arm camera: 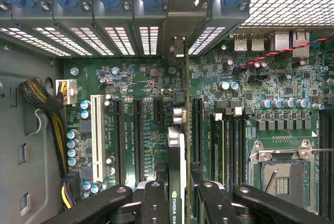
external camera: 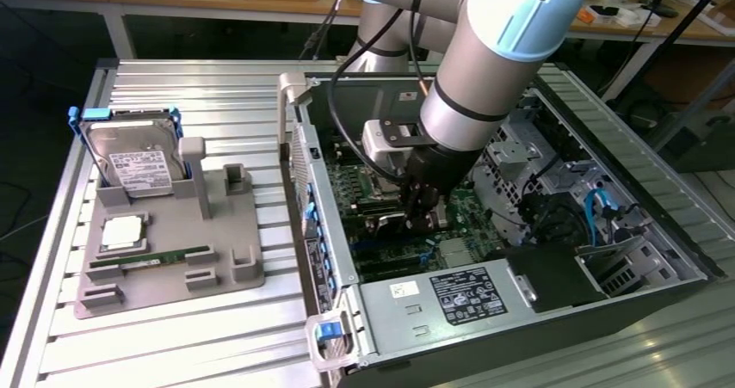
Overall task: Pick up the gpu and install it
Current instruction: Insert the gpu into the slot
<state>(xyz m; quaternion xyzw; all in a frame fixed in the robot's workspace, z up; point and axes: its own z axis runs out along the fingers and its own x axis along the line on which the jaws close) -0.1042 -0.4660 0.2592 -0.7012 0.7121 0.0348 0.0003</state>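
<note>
Inside the open case [external camera: 643,190], the gripper [arm camera: 177,192] clenches the gpu [arm camera: 176,145] edge-on above the motherboard [arm camera: 135,93], the card's long axis running parallel to the slots [arm camera: 139,140], its bracket end toward the rear openings.

The gpu [arm camera: 177,156] is held still between motherboard slots [arm camera: 138,135], hemmed by the rear bracket wall [arm camera: 151,4] ahead.

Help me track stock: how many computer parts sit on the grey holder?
3: hard drive upright at the grey holder's far end, processor flat in the middle, memory stick just nearer the camera. None seems hidden.
</note>
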